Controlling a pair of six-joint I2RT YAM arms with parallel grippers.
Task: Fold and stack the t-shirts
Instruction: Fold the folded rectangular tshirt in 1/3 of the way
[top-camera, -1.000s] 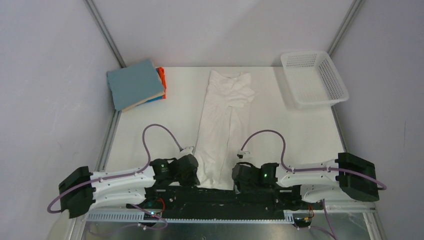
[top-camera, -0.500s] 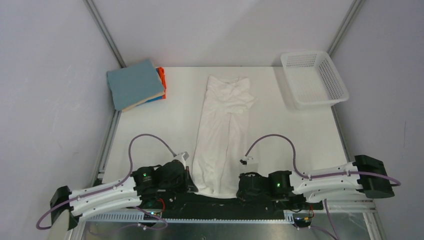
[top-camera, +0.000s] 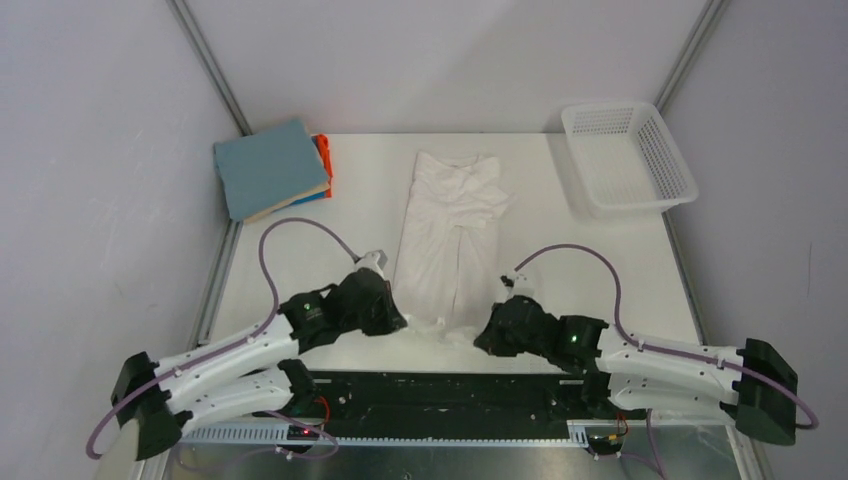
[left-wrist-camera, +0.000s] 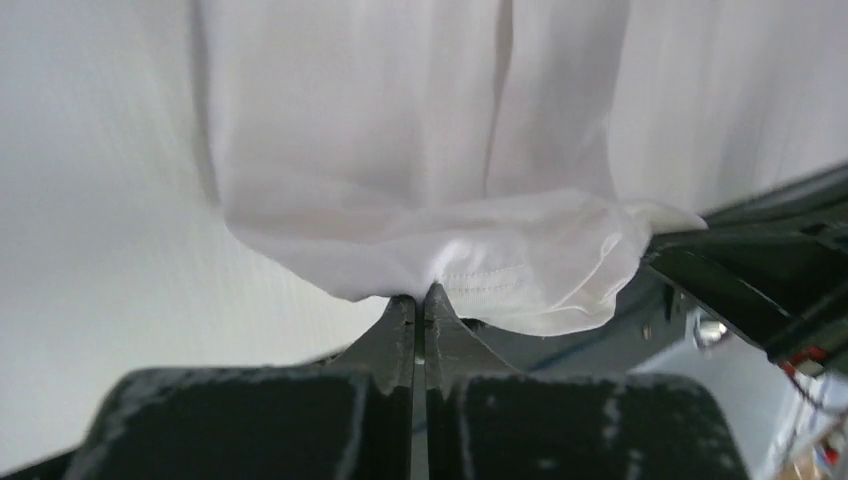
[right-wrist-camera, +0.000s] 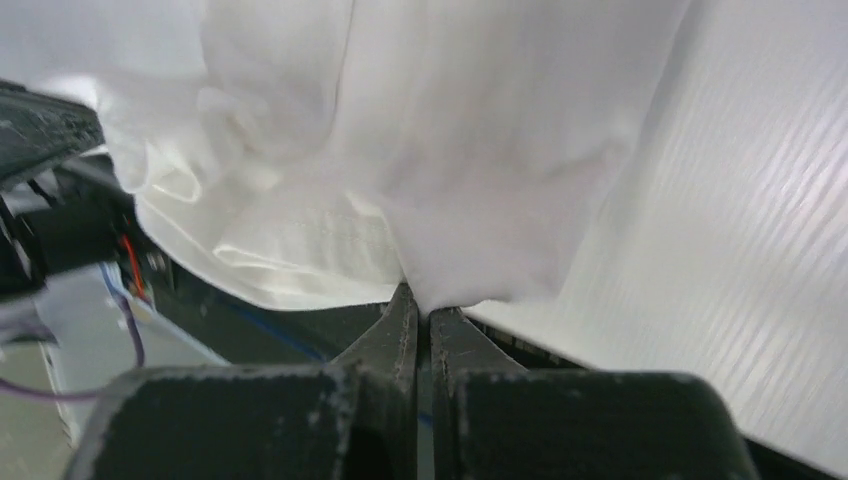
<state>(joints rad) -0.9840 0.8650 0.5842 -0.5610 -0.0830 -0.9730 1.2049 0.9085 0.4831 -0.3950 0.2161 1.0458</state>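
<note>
White t-shirt (top-camera: 447, 235) pinched at near hem by both hands, rest lying long on bench (top-camera: 560, 260).
L hand (left-wrist-camera: 420, 300) clamped tight on hem's L corner, R hand (right-wrist-camera: 418, 305) same on R corner; hem bunched & sagging betw. the two. Shirt body runs straight ahead of hands. Folded dusty blue-grey t-shirt (top-camera: 270, 168) tops others, orange t-shirt (top-camera: 322, 150) edge peeking out, well ahead & L of L hand; white mesh basket (top-camera: 628, 158) well ahead & R of R hand.
</note>
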